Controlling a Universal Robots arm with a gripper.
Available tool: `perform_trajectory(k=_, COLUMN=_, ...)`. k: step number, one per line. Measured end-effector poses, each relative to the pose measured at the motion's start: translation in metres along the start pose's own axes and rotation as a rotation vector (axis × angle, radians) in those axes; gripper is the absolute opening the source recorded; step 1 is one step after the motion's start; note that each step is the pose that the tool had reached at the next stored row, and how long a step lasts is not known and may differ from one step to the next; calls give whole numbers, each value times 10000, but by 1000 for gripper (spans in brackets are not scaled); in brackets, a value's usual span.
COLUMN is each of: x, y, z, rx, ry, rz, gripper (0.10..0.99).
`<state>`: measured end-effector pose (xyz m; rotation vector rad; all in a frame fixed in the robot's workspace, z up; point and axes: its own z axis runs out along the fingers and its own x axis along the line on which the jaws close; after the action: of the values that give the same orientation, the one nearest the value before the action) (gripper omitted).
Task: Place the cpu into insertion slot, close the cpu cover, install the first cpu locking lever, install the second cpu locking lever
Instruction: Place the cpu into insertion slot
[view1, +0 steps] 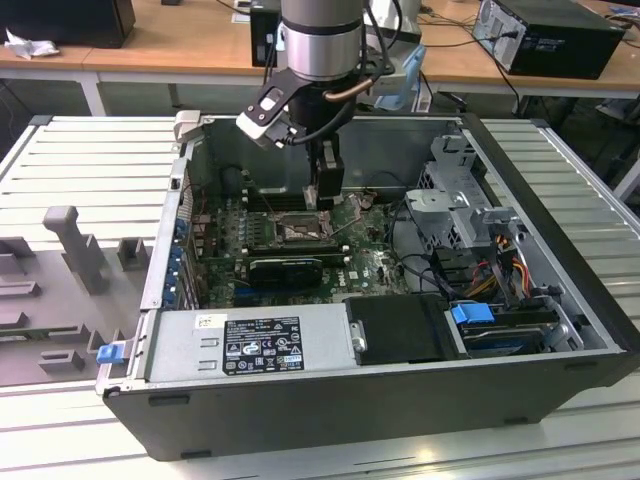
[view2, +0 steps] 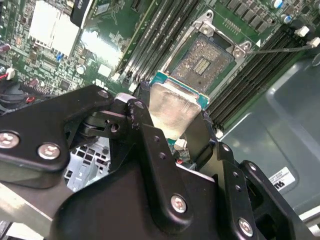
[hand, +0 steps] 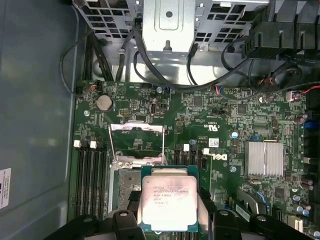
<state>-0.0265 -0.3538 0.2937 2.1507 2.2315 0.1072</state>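
While the cpu (hand: 167, 202) hangs seemingly just above the bare socket (view2: 202, 62), the hand (view2: 172, 111) clamps it by its edges.

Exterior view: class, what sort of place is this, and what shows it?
Probably a computer-assembly lab: an opened computer case on a slotted metal table, a robot arm above its motherboard, more computers on wooden benches behind.

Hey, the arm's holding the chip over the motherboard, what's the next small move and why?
Probably line the cpu up over the socket and ease the gripper down: the chip is clamped in it, off the bare socket, and the cpu cover stands open.
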Motion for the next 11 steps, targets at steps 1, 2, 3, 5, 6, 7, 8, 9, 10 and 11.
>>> perform_trajectory(k=1, x=1, y=-1, z=12, rx=0, ry=0, rz=-1, gripper=529)
perform_trajectory(k=2, x=3, y=-4, z=29, rx=0, ry=1, rz=0, gripper=529)
perform_trajectory(k=3, x=9, y=-7, z=67, rx=0, ry=-1, rz=0, gripper=529)
perform_trajectory(k=5, x=56, y=-15, z=121, rx=0, ry=0, rz=5, gripper=529)
perform_trajectory(k=6, x=69, y=-18, z=136, rx=0, ry=-1, rz=7, gripper=529)
perform_trajectory(k=7, x=82, y=-22, z=152, rx=-1, ry=0, rz=10, gripper=529)
perform_trajectory(k=8, x=100, y=-29, z=172, rx=0, ry=-2, rz=13, gripper=529)
perform_trajectory(k=9, x=125, y=-72, z=195, rx=-1, ry=0, rz=15, gripper=529)
perform_trajectory(k=10, x=137, y=-102, z=208, rx=-1, ry=0, rz=15, gripper=529)
perform_trajectory(k=11, x=151, y=-125, z=221, rx=0, ry=-2, rz=14, gripper=529)
